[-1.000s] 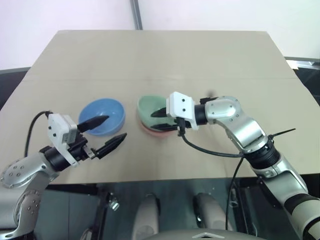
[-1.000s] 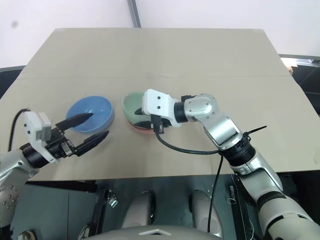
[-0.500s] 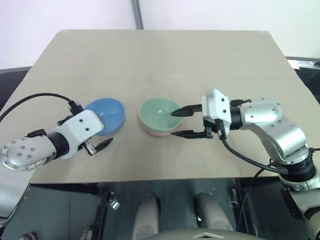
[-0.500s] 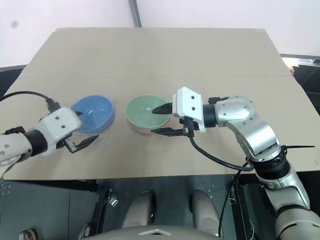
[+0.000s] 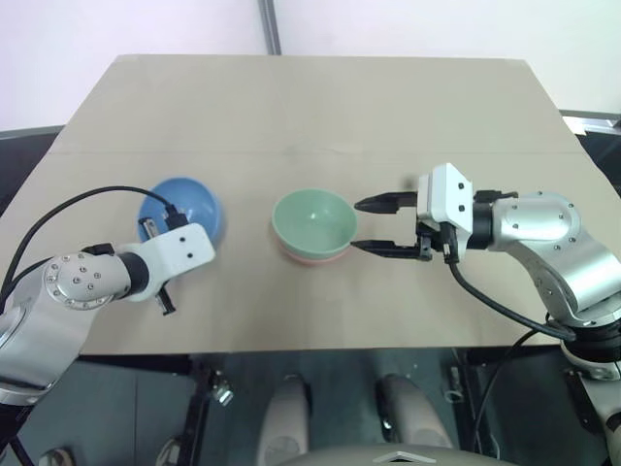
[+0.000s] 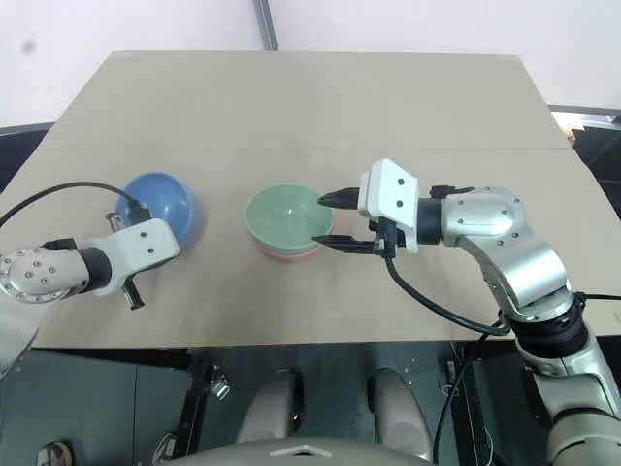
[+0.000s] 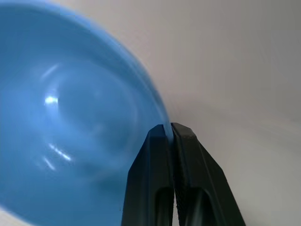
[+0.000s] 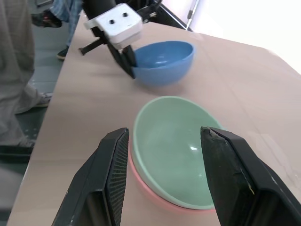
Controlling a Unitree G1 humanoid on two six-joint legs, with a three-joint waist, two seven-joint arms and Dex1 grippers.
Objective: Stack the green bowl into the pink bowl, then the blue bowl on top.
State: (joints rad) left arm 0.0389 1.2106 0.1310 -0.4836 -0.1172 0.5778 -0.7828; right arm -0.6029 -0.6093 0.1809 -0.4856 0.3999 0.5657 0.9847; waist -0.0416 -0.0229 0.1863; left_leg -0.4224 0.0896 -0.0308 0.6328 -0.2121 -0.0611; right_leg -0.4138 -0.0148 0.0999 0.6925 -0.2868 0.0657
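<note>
Mint-green plastic bowl (image 5: 311, 221) nested in salmon-pink plastic bowl (image 5: 312, 258), mid-table toward near edge of tan table (image 5: 320, 107). Left gripper (image 7: 168, 129) clenched on rim of tilted light-blue plastic bowl (image 5: 180, 209), left side. Right gripper (image 5: 372, 225) released, just beside green bowl

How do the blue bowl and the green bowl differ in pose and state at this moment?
The blue bowl is tipped, its rim pinched by the left gripper; the green bowl sits level, ungripped. The blue bowl stands alone on the table; the green bowl is nested in the pink bowl. Both are plain, round and similar in size.
</note>
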